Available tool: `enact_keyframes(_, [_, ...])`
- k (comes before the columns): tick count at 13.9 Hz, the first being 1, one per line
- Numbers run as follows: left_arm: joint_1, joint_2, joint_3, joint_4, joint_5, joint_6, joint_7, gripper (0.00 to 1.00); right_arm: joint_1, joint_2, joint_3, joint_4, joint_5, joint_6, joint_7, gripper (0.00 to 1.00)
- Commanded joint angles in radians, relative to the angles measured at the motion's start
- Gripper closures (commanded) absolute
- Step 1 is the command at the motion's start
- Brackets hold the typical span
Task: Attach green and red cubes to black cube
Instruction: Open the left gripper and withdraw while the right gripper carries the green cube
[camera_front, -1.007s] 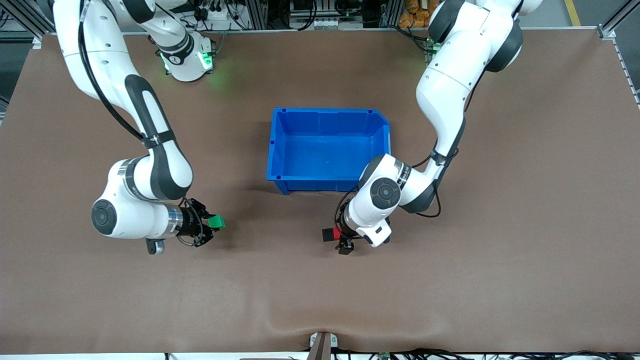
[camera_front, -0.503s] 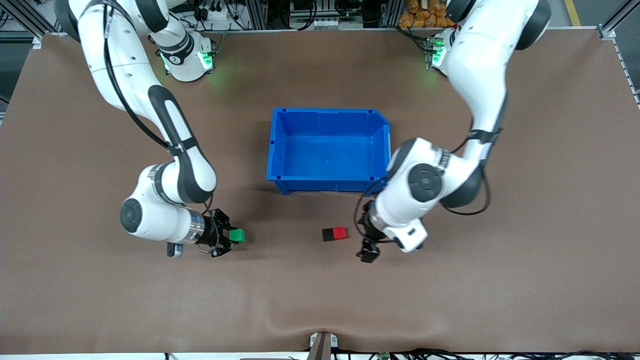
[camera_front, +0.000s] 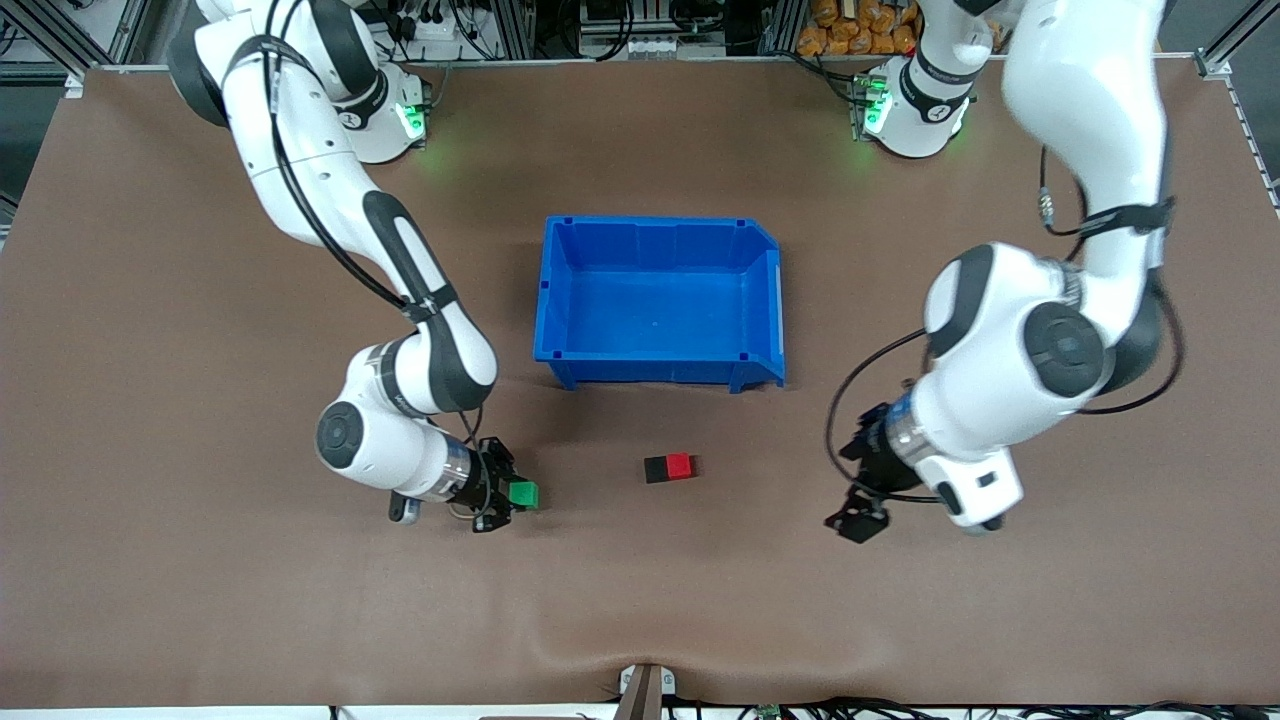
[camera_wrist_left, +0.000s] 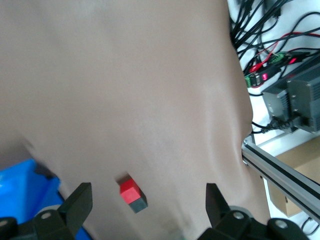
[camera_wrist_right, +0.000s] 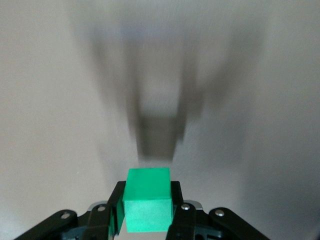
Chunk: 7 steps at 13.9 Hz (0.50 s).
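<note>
My right arm reaches from its base down the table, elbow bent, wrist turned so the right gripper points mostly straight down, low over the brown table at the right arm's end. Its 2 fingers are clamped on the green cube; in the right wrist view the green cube sits squarely between the pads, 1 flat face forward, with its shadow on the cloth beneath it.

My left arm is folded high, elbow up, forearm angled down; the left gripper hangs over bare table toward the left arm's end, well apart from the blocks. Its jaws stand wide, holding nothing; both fingers frame the left wrist view.

The red cube and black cube lie on the table, touching face to face, nearer to the front camera than the blue bin. The pair's long axis runs along the table from 1 arm's end to the other, black toward the right arm, red toward the left arm. The left wrist view shows the red cube joined to the black cube.
</note>
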<state>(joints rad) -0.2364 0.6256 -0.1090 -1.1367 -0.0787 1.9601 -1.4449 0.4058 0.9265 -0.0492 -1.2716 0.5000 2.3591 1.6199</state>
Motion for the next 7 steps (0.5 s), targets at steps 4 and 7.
enact_keyframes(4, [0.072,-0.219,-0.004,-0.158,0.013,-0.067,0.208,0.00,0.060,0.084,-0.009,0.115,0.018,0.015,0.121,1.00])
enact_keyframes(7, [0.136,-0.361,-0.008,-0.300,0.013,-0.090,0.358,0.00,0.087,0.094,-0.009,0.133,0.020,0.028,0.163,1.00])
